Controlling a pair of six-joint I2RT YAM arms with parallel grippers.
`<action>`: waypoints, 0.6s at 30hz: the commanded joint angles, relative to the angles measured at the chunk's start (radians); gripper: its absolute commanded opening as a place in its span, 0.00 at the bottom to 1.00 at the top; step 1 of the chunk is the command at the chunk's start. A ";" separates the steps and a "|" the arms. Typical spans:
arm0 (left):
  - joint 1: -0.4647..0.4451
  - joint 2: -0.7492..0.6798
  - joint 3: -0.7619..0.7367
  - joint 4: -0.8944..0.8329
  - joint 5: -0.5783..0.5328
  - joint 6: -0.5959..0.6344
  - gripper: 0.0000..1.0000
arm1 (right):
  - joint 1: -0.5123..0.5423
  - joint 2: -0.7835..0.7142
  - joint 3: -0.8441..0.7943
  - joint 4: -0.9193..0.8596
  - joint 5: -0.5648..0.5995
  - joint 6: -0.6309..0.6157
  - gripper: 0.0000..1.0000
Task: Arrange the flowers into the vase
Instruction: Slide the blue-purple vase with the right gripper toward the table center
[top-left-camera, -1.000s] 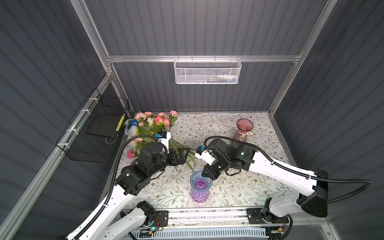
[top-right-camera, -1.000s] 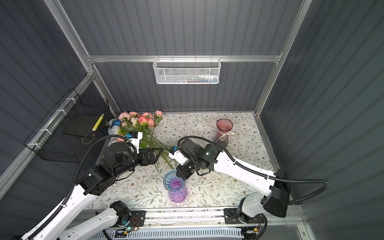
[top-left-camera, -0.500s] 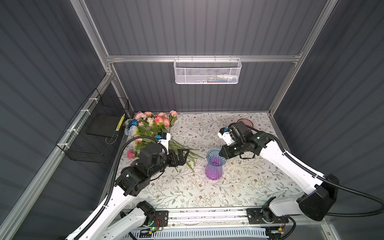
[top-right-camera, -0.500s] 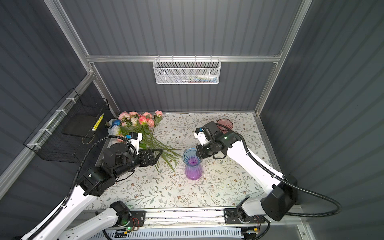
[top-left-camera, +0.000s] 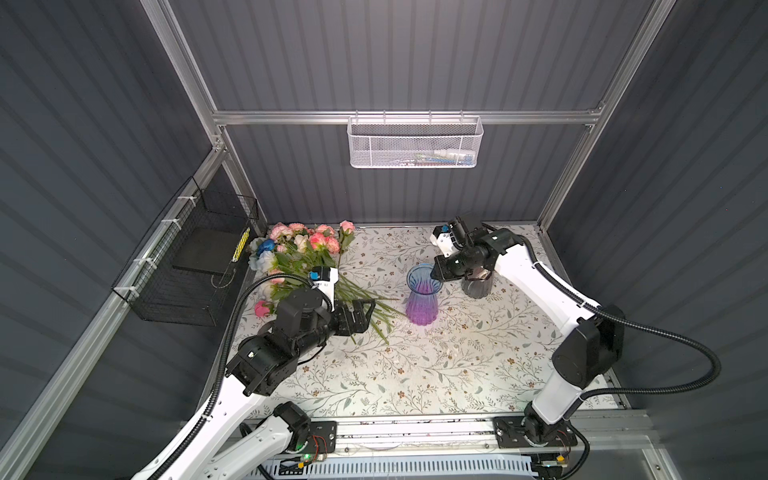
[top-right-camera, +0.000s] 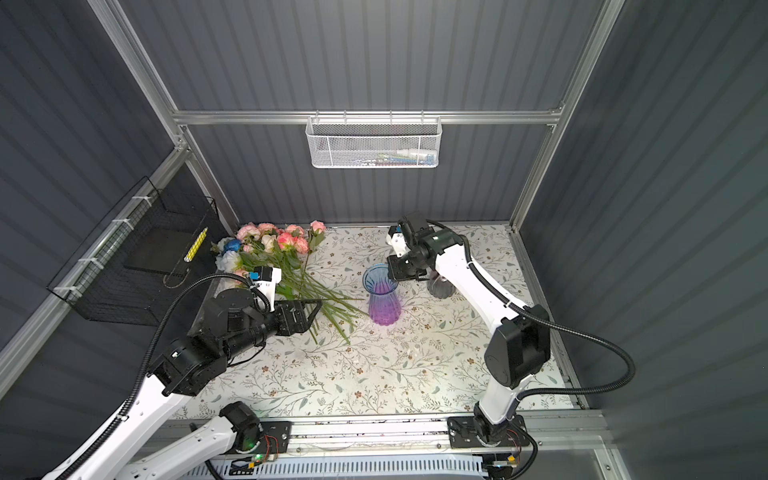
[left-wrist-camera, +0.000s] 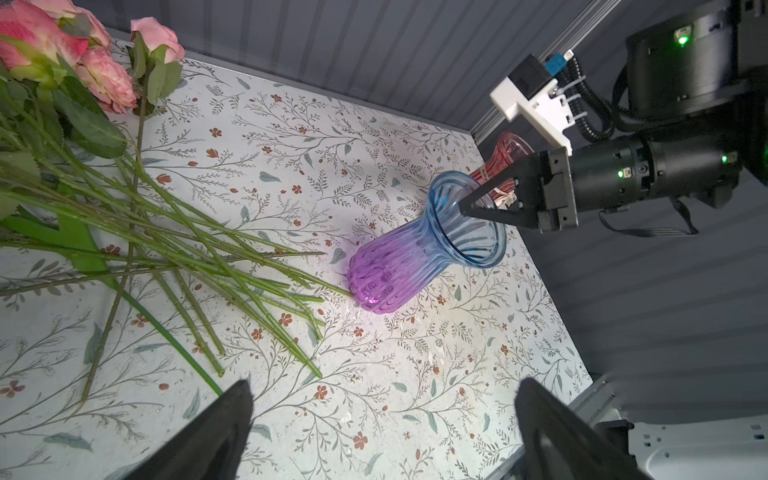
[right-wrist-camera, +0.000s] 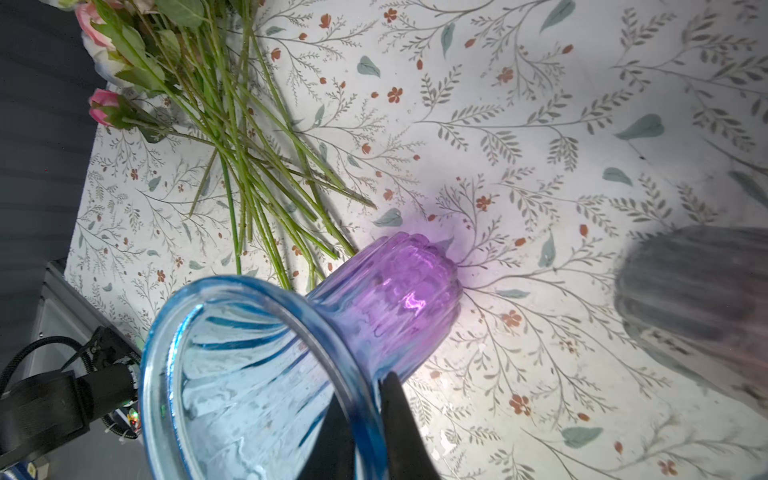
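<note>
Blue-purple vase (top-left-camera: 420, 305) rim pinched by right gripper (top-left-camera: 434, 276), upright.

Two vases are sitting on the single table (top-left-camera: 457, 374): a blue-and-purple vase (top-left-camera: 421, 299) and, just to its right, a dark red vase (top-left-camera: 478, 289). One heap of flowers (top-left-camera: 307, 253) is lying left of the blue-and-purple vase, stems too tangled to count, with one deep blue bloom (top-left-camera: 264, 247) showing among many pink and cream ones. Two grippers, the left gripper (top-left-camera: 365, 316) and the right gripper (top-left-camera: 434, 275), are flanking that vase, and two baskets are hanging beyond it, one white mesh basket (top-left-camera: 415, 143) and one black wire basket (top-left-camera: 187, 266)
</note>
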 joint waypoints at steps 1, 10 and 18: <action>-0.006 -0.021 0.026 -0.028 -0.020 0.028 0.99 | 0.064 0.069 0.061 -0.037 -0.103 -0.019 0.00; -0.006 -0.013 0.030 -0.033 -0.019 0.032 0.99 | 0.152 0.139 0.172 -0.055 -0.098 0.005 0.00; -0.006 -0.010 0.031 -0.029 -0.023 0.030 0.99 | 0.097 0.033 0.068 -0.070 -0.056 -0.003 0.00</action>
